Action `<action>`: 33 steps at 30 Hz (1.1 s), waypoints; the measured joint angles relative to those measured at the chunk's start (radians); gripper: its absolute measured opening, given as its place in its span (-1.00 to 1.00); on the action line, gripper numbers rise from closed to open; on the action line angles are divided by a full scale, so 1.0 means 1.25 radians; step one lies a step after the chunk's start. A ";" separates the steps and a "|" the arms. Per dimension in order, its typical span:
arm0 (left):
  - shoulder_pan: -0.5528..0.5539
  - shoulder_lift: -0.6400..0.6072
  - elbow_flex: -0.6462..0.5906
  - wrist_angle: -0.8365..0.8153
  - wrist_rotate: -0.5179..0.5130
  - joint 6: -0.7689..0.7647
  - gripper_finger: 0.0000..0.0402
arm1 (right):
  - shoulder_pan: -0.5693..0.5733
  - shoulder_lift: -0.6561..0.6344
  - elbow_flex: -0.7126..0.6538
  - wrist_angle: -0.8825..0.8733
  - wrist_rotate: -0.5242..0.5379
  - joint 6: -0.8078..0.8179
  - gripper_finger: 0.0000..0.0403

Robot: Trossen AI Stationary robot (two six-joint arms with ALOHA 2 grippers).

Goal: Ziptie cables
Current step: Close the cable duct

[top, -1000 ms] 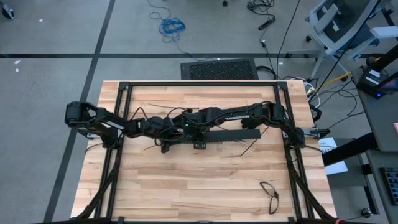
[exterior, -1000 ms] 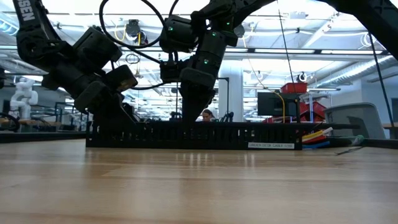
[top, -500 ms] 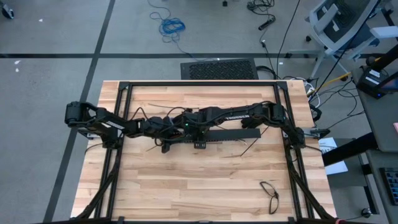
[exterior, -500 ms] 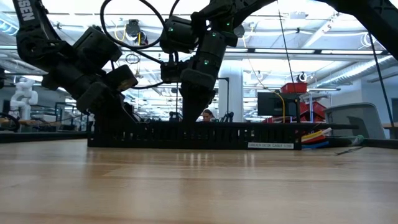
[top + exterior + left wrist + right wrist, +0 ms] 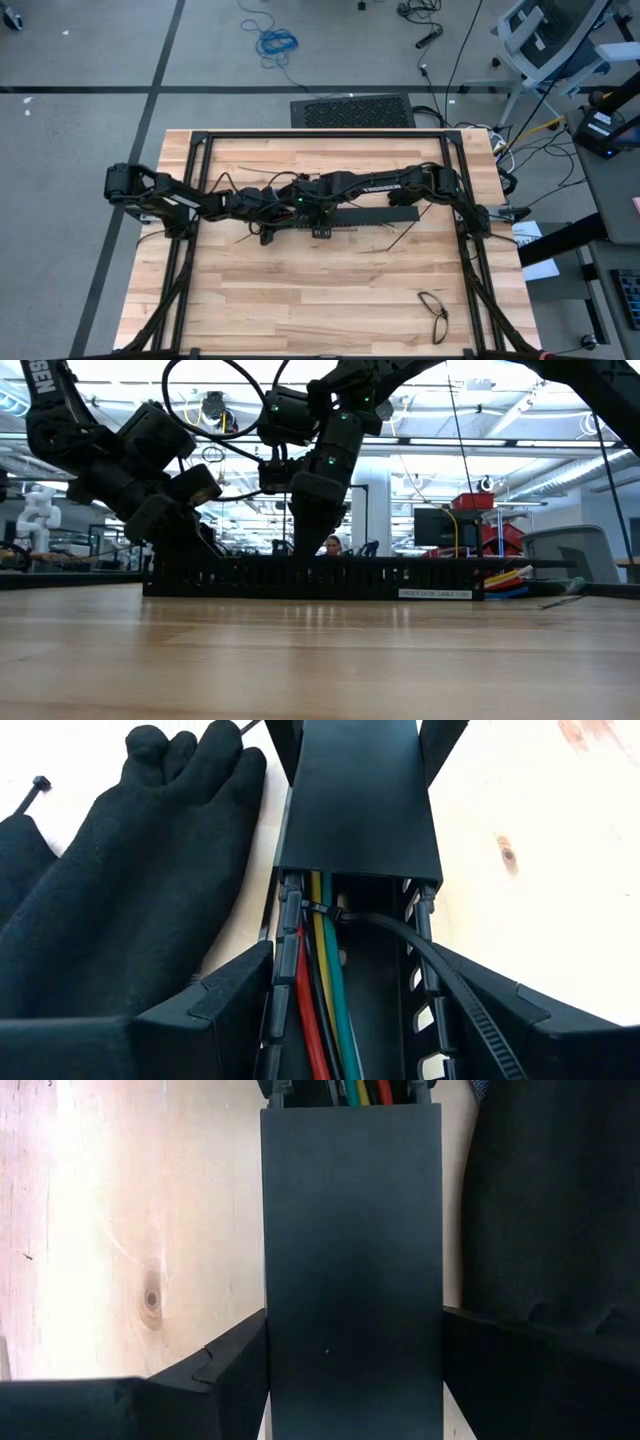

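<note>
High view first: where do the cables sit, and which way do they run? (Auditor)

Cables [image 5: 322, 982] lie inside the black slotted bar [image 5: 372, 219] at mid-table [image 5: 300, 300]. The bar's long axis runs left to right across the table, and the cables run lengthwise along it. Red, yellow, green and black strands lie side by side and parallel. (Inspector)

Anything binding them? (Auditor)

One black zip tie [image 5: 318, 908] crosses the bundle just short of the flat cover [image 5: 358, 800], and the strands pass under that cover. A loose black strip [image 5: 462, 1005] lies slantwise over one wall of the bar. In the low view, coloured ends emerge at the bar's right end. (Inspector)

Left gripper? (Auditor)

The left gripper [image 5: 350, 970] is over the uncovered stretch of the bar, looking down its length. Its fingers [image 5: 235, 995] stand one at each wall, pinching the bar between them. (Inspector)

Right gripper? (Auditor)

The right gripper [image 5: 352, 1350] is over the covered stretch and faces the opposite way along the same axis. Its fingers [image 5: 228, 1365] press on both long edges of the cover. The two grippers sit close together near the bar's left end. (Inspector)
</note>
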 joint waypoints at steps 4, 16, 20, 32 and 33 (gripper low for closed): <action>0.000 0.000 0.000 0.000 -0.010 0.000 0.23 | 0.001 0.000 0.000 0.017 0.001 0.000 0.20; 0.000 0.000 0.000 -0.002 -0.015 -0.001 0.23 | 0.002 0.000 -0.002 0.053 0.000 0.000 0.20; 0.000 -0.001 0.000 -0.001 -0.015 -0.001 0.23 | 0.002 0.001 -0.002 0.072 -0.003 0.000 0.20; 0.000 -0.001 0.000 0.002 -0.015 -0.001 0.23 | 0.004 0.001 -0.002 0.105 -0.007 0.000 0.20; 0.000 -0.001 0.000 0.004 -0.015 -0.001 0.23 | 0.004 0.001 -0.002 0.104 -0.007 0.000 0.20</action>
